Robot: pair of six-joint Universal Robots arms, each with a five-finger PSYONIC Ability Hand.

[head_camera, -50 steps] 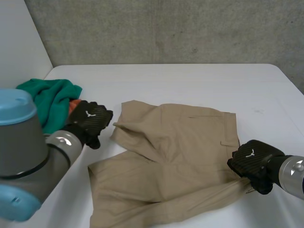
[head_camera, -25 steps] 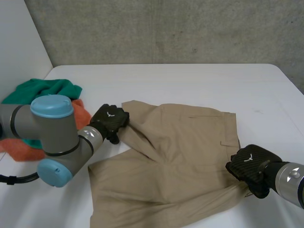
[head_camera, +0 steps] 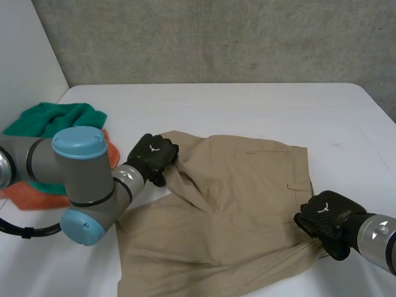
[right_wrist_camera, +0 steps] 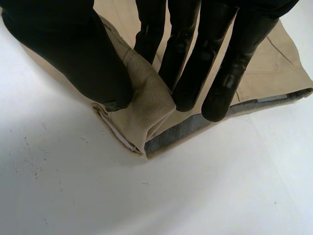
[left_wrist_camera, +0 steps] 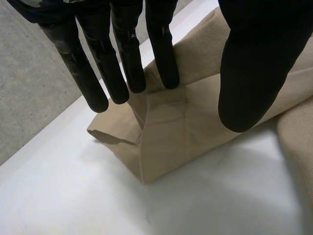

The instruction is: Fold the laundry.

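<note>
Tan shorts (head_camera: 235, 198) lie spread on the white table (head_camera: 247, 108), partly folded. My left hand (head_camera: 153, 154) is at their far left corner, a leg hem. There the straight fingers (left_wrist_camera: 122, 54) and the thumb are open over the shorts, while the corner below rests on the table. My right hand (head_camera: 325, 216) is at the near right corner. Its thumb (right_wrist_camera: 73, 54) and fingers pinch a rolled bit of the shorts' edge (right_wrist_camera: 146, 112), with the grey lining showing underneath.
A green cloth (head_camera: 59, 120) and an orange cloth (head_camera: 37, 193) lie heaped at the table's left edge, behind my left arm (head_camera: 86, 185). A grey wall stands behind the table. Bare table lies beyond the shorts and to their right.
My left arm swung right, bringing the left hand from beside the heap onto the shorts' far left corner, where its fingers are still open. The right hand stayed put on its corner.
</note>
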